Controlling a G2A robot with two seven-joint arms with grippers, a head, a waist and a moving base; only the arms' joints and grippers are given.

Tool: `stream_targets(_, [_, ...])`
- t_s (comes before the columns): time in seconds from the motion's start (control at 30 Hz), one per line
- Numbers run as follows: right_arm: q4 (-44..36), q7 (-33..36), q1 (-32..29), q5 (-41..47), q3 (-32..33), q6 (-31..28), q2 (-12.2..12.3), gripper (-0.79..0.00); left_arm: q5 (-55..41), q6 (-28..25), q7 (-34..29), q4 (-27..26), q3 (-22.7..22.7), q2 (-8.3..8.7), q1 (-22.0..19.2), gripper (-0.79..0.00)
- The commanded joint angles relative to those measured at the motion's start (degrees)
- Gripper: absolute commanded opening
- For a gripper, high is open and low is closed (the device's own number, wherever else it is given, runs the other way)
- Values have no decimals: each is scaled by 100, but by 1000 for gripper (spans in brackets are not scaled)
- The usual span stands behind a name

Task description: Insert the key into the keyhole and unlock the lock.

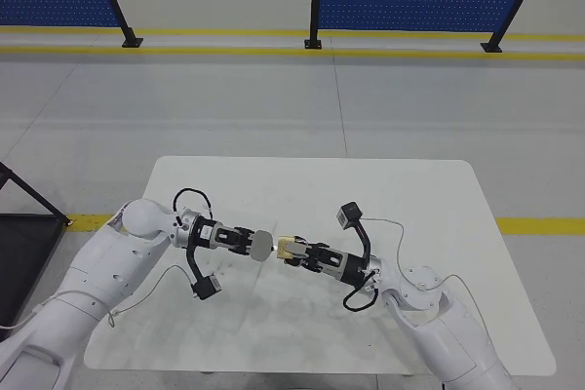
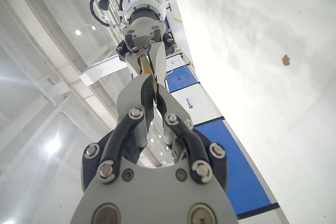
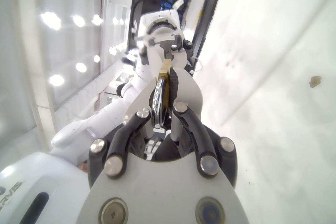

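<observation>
Looking down from above first: found both arms raised over the white table (image 1: 419, 195), meeting tip to tip above its near middle. Logged left gripper (image 1: 262, 244) pointing in from the left and right gripper (image 1: 292, 252) pointing in from the right, the latter clamped on the brass lock (image 1: 289, 248). Cannot make out the key at this range, nor whether the left claw is spread or closed.

Left wrist view next: saw left gripper (image 2: 152, 93) pressed together on the key (image 2: 155, 87), a thin brass blade held edge-on and pointing straight at the lock (image 2: 144, 65). Saw right gripper (image 2: 145, 62) facing it, pinching that lock. Key tip touching the lock body or just short of it; cannot tell which, nor whether it has entered. Noted a small brown scrap (image 2: 286, 60) lying on the table (image 2: 262, 25), well apart from both claws.

Right wrist view last: saw right gripper (image 3: 166, 78) closed tight on the lock (image 3: 164, 69), with its brass end poking out past the fingertips. Found left gripper (image 3: 165, 55) just beyond, blurred, nose to nose with it. Contact point hidden by the lock itself. Same scrap (image 3: 315, 81) seen on the table (image 3: 275, 130).
</observation>
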Motion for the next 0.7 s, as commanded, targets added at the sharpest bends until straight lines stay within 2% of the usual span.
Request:
stream_targets(0.0, [0,0,0,0,0,0,0,-785,-28,-7,7,-10,-11,6,5,0])
stream_targets(0.37, [0,0,0,0,0,0,0,-785,-231,-152,152,-41,-292,132,79,0])
stream_targets(0.47, [0,0,0,0,0,0,0,-785,-222,-485,460,87,-422,199,37,0])
stream_targets(0.53, [0,0,0,0,0,0,0,-785,-240,-985,681,106,-428,225,-13,0])
stream_targets(0.6, [0,0,0,0,0,0,0,-785,-754,-1570,890,98,-430,214,-5,0])
stream_targets(0.67, [0,0,0,0,0,0,0,-785,-754,-1570,890,98,-430,214,-5,0])
